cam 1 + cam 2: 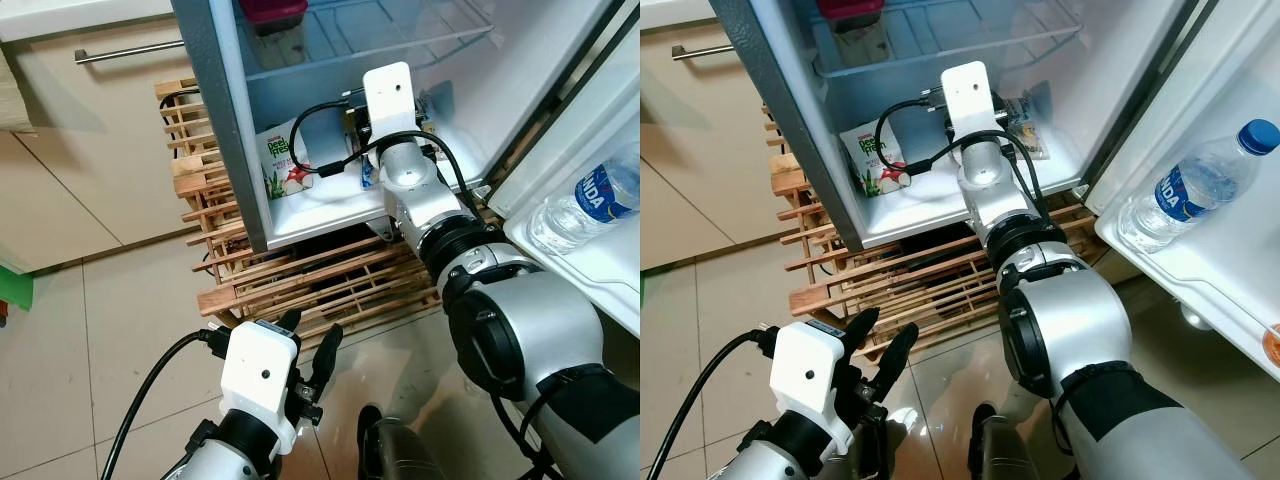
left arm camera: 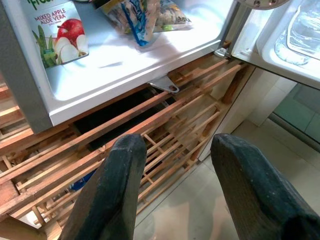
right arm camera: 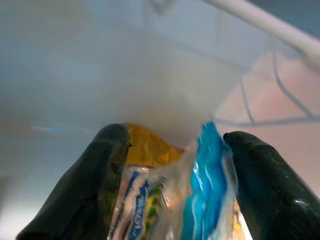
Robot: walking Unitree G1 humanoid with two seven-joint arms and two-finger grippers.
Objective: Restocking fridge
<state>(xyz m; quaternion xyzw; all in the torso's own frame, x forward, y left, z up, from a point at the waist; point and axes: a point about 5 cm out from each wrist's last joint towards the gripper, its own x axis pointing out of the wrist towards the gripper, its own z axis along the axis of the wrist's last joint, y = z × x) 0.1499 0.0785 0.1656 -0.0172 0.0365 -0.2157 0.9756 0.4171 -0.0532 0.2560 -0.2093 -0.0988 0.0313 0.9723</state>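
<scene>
The open fridge (image 1: 225, 120) has a white bottom shelf (image 2: 130, 60). My right gripper (image 3: 175, 150) reaches in over that shelf, open, its fingers wide on either side of a blue and yellow snack bag (image 3: 170, 200). That bag (image 2: 137, 15) lies on the shelf. An apple aloe vera juice carton (image 1: 283, 160) stands at the shelf's left. My left gripper (image 1: 310, 345) hangs low over the tiled floor in front of the fridge, open and holding nothing.
A water bottle (image 1: 1185, 190) lies in the open door's shelf (image 1: 590, 260) on the right. A wooden slatted rack (image 1: 330, 285) sits under the fridge. A dark red container (image 1: 275, 12) is on the upper wire shelf. Beige cabinets (image 1: 90, 150) stand to the left.
</scene>
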